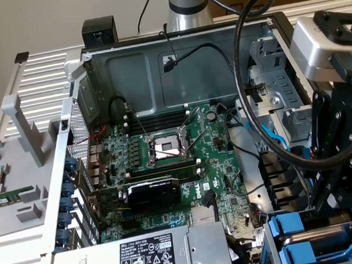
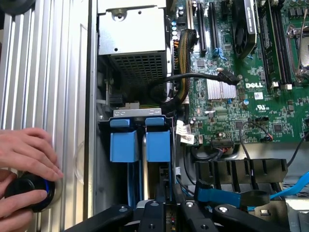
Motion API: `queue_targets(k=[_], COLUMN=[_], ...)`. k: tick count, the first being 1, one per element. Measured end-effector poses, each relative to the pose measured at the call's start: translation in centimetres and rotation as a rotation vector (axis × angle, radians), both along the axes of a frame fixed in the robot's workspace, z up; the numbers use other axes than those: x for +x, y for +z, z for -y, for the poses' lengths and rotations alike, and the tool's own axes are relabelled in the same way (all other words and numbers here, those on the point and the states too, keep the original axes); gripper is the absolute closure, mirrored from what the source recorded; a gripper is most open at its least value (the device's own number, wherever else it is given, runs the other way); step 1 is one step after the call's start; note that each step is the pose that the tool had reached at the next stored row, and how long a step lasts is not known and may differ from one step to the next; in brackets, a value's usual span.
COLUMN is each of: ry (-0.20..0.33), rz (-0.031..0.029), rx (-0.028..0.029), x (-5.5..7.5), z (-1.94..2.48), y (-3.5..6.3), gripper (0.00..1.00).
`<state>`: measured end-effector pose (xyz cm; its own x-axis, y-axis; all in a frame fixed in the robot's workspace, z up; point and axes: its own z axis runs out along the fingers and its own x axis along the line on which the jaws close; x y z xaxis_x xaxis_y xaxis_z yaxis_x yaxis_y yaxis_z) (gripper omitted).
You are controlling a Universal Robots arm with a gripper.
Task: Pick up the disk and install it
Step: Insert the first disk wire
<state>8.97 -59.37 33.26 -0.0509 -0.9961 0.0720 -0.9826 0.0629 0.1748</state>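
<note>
Blue plastic carriers of two drives are seen side by side in the drive cage (image 2: 104, 126); the disk (image 2: 158, 145) is seated there beside the other carrier (image 2: 123, 146). Above them the black gripper (image 2: 159, 212) is poised, fingers nearly closed, nothing gripped. A hand (image 2: 26, 152) rests on ribbed metal beside the cage.

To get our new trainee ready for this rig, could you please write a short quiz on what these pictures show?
1. True or false: the computer case is closed by a side panel.
2. The gripper is nearest: A the power supply, B the blue drive carriers, C the graphics card.
3. What does the person's hand rest on?
Key: 1 false; 2 B; 3 a round black button.
</note>
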Motion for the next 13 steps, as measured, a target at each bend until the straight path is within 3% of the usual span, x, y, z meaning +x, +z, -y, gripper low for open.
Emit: queue_targets(k=[3, 13], ry=[0.000, 0.000], rz=[-0.0002, -0.0001], rx=[-0.0001, -0.0027], x=[-0.01, -0.01], z=[0.00, 0.00], y=[0.00, 0.45], gripper=[0.69, 0.69])
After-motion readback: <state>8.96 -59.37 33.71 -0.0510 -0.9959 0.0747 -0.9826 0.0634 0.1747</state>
